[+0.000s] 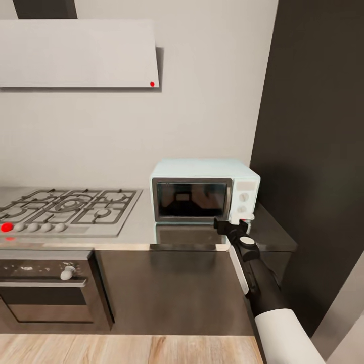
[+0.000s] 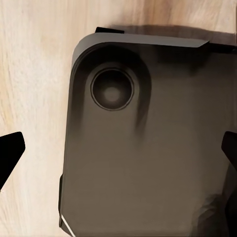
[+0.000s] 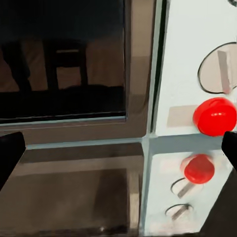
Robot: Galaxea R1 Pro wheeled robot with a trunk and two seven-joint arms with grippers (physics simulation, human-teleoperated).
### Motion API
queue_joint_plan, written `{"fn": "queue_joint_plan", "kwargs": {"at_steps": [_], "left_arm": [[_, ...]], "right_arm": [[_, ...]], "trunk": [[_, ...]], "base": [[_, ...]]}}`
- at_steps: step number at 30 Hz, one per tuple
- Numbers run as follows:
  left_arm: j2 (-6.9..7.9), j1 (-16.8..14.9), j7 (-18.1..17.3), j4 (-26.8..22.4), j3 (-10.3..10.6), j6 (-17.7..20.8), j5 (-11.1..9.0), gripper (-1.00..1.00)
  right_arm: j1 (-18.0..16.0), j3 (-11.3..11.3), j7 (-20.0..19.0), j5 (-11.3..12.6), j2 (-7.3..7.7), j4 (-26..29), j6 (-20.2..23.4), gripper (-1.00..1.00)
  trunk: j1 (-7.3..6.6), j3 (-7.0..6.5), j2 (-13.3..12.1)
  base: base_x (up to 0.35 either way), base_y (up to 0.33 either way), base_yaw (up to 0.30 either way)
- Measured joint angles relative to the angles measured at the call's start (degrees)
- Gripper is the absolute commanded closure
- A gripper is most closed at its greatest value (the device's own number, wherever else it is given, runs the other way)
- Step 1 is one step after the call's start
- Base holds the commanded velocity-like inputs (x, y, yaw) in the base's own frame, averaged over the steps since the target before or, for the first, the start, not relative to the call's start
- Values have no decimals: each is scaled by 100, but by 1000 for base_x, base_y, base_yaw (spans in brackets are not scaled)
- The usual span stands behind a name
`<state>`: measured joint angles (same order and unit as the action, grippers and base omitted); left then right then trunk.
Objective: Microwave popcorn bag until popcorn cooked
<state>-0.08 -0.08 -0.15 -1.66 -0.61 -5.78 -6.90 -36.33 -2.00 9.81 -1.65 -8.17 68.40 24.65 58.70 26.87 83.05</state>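
- Microwave (image 1: 205,192): standing on the table (image 1: 136,227) at the back, against the wall, near the table's right end; door shut, glass dark. Nothing discernible inside through the glass apart from reflections, so contents cannot be told.
- Right gripper (image 1: 228,223): raised in front of the microwave's lower right corner, just below the knob panel. In the right wrist view, dark tips at both side edges, well apart; jaws spread, holding nothing.
- Red button (image 3: 215,116): on the pale control panel, at about 2 o'clock from the right gripper (image 3: 118,148) in the wrist view, close ahead; its mirror image visible in the glossy table below. Door glass at about 11 o'clock.
- Key relation: control panel and door edge directly ahead of the right jaws, with the right arm nearer by far. Probable next action: press the button or work the door, a judgement only.
- Left gripper (image 2: 118,153): pointing down over a dark rounded robot base (image 2: 148,148) and pale wood floor (image 2: 34,74); tips at both side edges, jaws spread, empty.
- Popcorn bag: location cannot be told.
- Gas hob (image 1: 65,207): at 9 o'clock from the microwave, oven (image 1: 48,288) beneath it.
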Motion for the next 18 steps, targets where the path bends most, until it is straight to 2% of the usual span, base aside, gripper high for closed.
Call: {"fn": "queue_joint_plan", "kwargs": {"at_steps": [5,7,8,11,18], "left_arm": [[0,0,-1,0,1,1,-3,-100],[0,0,-1,0,0,1,-3,-100],[0,0,-1,-1,0,1,-3,-100],[0,0,-1,0,0,1,3,-100],[0,0,-6,0,7,1,14,-100]], "right_arm": [[0,-6,-60,-202,25,0,-10,-100],[-1,-4,-312,-260,103,0,-9,-100],[-2,-3,-595,-291,231,1,-7,-100],[-2,-1,-758,-317,335,0,-7,-100],[-1,6,-790,-320,354,-1,-6,-100]], "trunk": [[3,0,0],[3,0,0],[3,0,0],[3,0,0],[3,0,0]], "base": [[44,0,0],[4,0,0],[1,0,0],[0,0,0],[0,-18,0]]}}
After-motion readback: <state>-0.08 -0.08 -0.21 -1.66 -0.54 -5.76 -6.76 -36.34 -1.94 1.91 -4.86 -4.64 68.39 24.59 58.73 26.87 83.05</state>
